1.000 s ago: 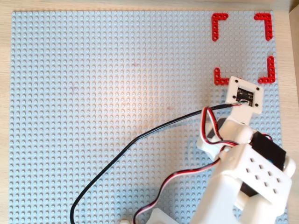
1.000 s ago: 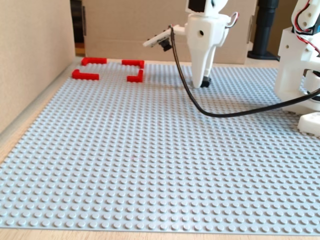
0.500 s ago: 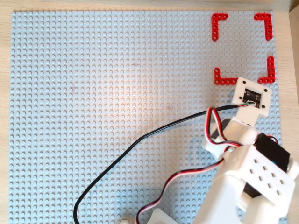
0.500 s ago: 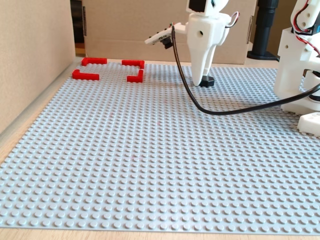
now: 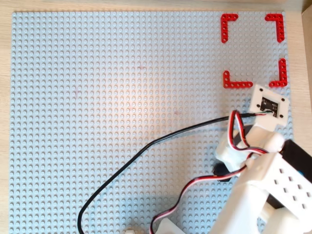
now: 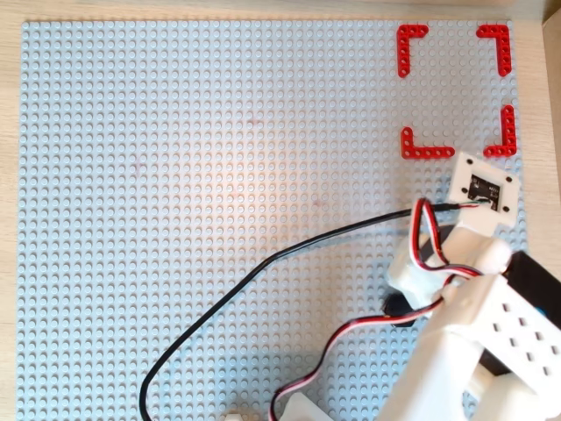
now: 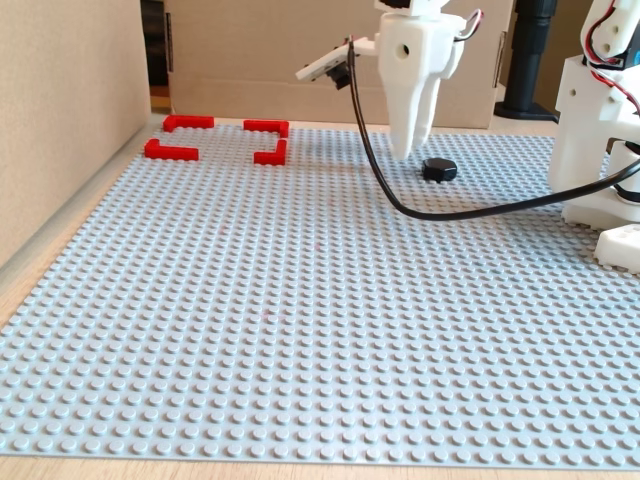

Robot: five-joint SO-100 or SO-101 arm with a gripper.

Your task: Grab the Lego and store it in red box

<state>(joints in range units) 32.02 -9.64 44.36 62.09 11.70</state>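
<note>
Item 1, the Lego (image 7: 438, 169): a small black hexagonal piece, flat on the grey baseplate (image 7: 300, 330). In the fixed view it sits just to the right of the end effector's tips and apart from them, nothing touching it. In both overhead views you get only a dark sliver at the arm's edge that may be it; the arm covers the rest.

Item 2, the red box (image 7: 222, 138): four red corner pieces marking a square with gaps between, at the far left of the baseplate in the fixed view, top right in the overhead views (image 5: 253, 49). Its inside is bare studs. It stands well apart from the Lego.

Item 3, the end effector (image 7: 405, 150): white, pointing down, its tips raised off the baseplate. The fingers taper almost to a single point, so count it as nearly or fully closed, and it holds nothing.

Item 4, black cable (image 7: 470, 210): hangs from the wrist and sweeps low across the baseplate in front of the Lego.

Status for you: nothing of the task is banked. The piece is ungrasped and the box unfilled. By my reading you have the whole sequence left: open, come down over the Lego, close, lift, carry left, release inside the red outline.
</note>
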